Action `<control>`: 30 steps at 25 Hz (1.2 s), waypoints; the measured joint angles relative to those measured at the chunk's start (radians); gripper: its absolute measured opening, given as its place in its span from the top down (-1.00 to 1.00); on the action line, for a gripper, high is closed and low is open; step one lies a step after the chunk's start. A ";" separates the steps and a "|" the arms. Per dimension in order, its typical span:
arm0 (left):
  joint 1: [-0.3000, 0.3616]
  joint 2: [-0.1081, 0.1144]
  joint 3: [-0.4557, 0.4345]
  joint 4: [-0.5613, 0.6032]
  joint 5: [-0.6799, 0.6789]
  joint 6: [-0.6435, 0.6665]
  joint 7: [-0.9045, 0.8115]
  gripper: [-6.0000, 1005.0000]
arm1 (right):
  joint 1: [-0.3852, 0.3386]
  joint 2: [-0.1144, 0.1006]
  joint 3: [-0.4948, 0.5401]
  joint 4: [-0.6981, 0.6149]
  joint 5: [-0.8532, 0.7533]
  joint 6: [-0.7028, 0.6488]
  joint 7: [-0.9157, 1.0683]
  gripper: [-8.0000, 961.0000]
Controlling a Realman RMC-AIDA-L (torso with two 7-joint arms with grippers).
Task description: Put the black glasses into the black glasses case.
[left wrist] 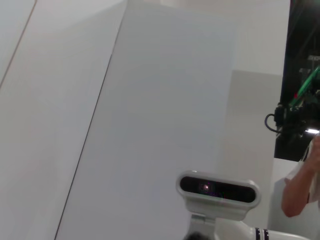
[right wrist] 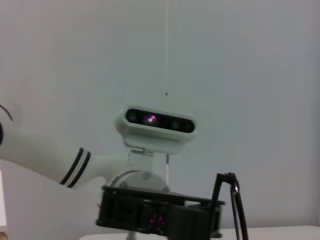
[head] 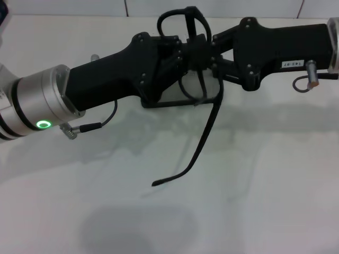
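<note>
The black glasses (head: 183,24) are held up in the air above the table, between my two grippers. One long temple arm (head: 204,137) hangs down toward me. My left gripper (head: 183,55) comes in from the left and is shut on the glasses' frame. My right gripper (head: 214,58) comes in from the right and meets the glasses at the same spot. A thin black rim with a pale inside (head: 175,103) shows on the table under the grippers; it looks like the open black glasses case, mostly hidden. In the right wrist view a piece of the glasses (right wrist: 234,200) stands beside the left gripper's body (right wrist: 155,212).
The white table (head: 254,201) spreads out in front of the grippers. Both wrist views look across at the other arm's wrist camera (left wrist: 217,189). A person's arm (left wrist: 300,185) is at the edge of the left wrist view.
</note>
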 joint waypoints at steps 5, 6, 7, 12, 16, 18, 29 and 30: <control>0.007 0.001 -0.001 0.007 -0.007 0.026 0.002 0.92 | -0.019 0.001 0.052 0.011 0.006 0.001 -0.017 0.79; 0.008 0.001 -0.004 0.007 -0.009 0.040 0.006 0.92 | -0.023 0.000 0.073 0.021 0.016 -0.001 -0.026 0.79; 0.010 0.003 -0.009 0.006 -0.009 0.055 0.011 0.92 | -0.025 -0.001 0.087 0.027 0.023 -0.004 -0.030 0.79; 0.017 0.014 -0.030 0.001 -0.009 0.083 0.025 0.92 | -0.064 -0.004 0.244 0.037 0.102 -0.108 -0.048 0.79; 0.026 0.031 -0.028 0.001 0.004 0.084 0.042 0.92 | -0.091 -0.005 0.369 0.037 0.227 -0.242 -0.056 0.79; 0.026 0.034 -0.023 0.001 0.027 0.084 0.045 0.92 | -0.101 -0.006 0.411 0.038 0.296 -0.286 -0.059 0.79; -0.113 -0.014 0.174 -0.051 0.036 0.178 0.236 0.93 | 0.018 -0.009 0.371 0.382 0.456 -0.299 -0.248 0.79; -0.115 -0.014 0.183 -0.061 0.001 0.177 0.247 0.93 | 0.036 -0.009 0.365 0.421 0.438 -0.291 -0.268 0.79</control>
